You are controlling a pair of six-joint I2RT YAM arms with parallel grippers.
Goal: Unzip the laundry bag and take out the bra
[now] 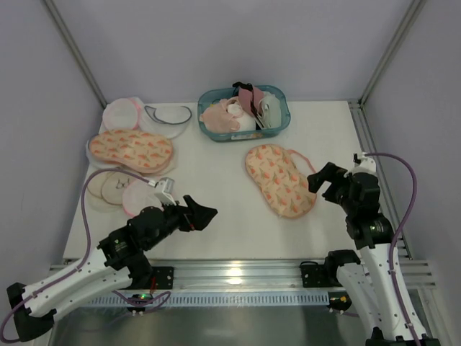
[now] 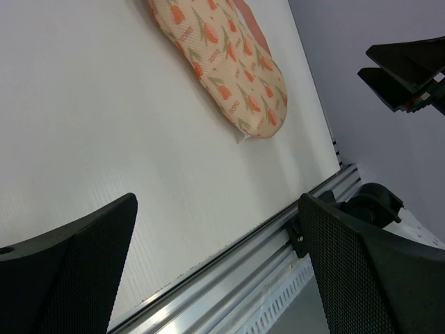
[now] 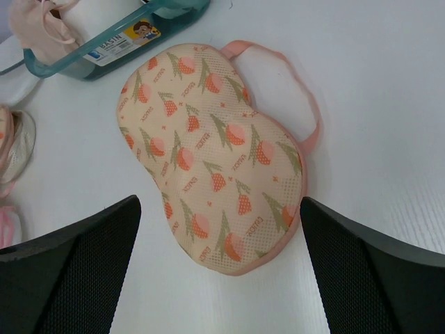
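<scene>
I see the laundry bag [image 1: 279, 180] flat in front of the teal basket [image 1: 282, 124], right gripper [image 1: 322, 178] just beside it, left gripper [image 1: 204, 213] well apart, both spread wide.

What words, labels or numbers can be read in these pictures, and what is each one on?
"BASIN": on the sticker on the wall of the teal basket, in the right wrist view.
Smaller print under that word: too small to read.
Tiny words repeated in the pattern of the laundry bag: too blurred to read.
Top and left wrist views: no readable text.
</scene>
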